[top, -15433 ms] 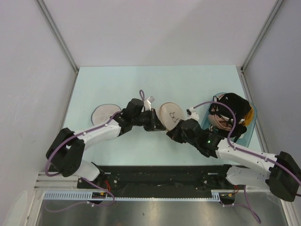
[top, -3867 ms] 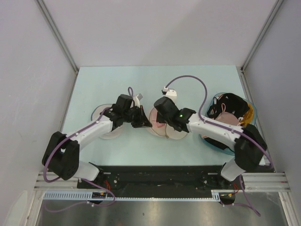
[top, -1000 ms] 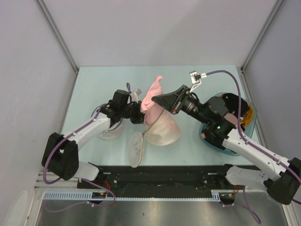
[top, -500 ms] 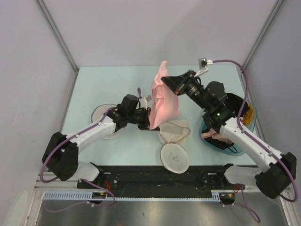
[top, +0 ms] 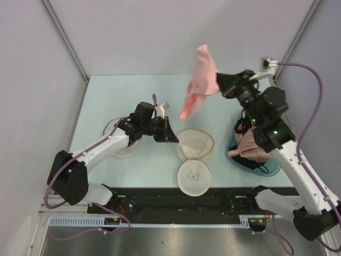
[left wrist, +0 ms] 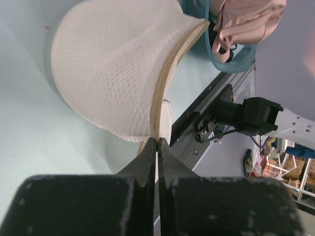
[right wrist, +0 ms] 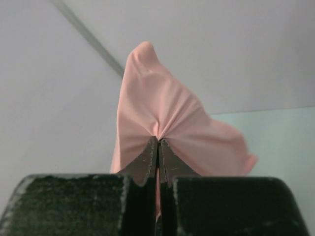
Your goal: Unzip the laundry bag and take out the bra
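The cream mesh laundry bag [top: 195, 144] lies open mid-table, one domed half up, the other half [top: 192, 180] flat toward the near edge with its dark bra icon showing. My left gripper [top: 173, 140] is shut on the bag's zip edge [left wrist: 158, 129], the mesh dome [left wrist: 118, 69] just ahead of it. My right gripper [top: 218, 81] is raised high at the back right, shut on the pale pink bra [top: 201, 80], which hangs free in the air. The right wrist view shows the pink fabric [right wrist: 162, 118] bunched between the shut jaws.
A teal-blue basket [top: 273, 169] at the right holds black clothing and a beige-pink garment [top: 250, 150]. A whiter round pouch [top: 116, 128] lies at the left, partly under my left arm. The black rail [top: 181, 200] runs along the near edge.
My right gripper has lifted the bra up and rightward, clear of the bag. The bag's halves have fallen open on the table. My left gripper keeps its grip on the bag.
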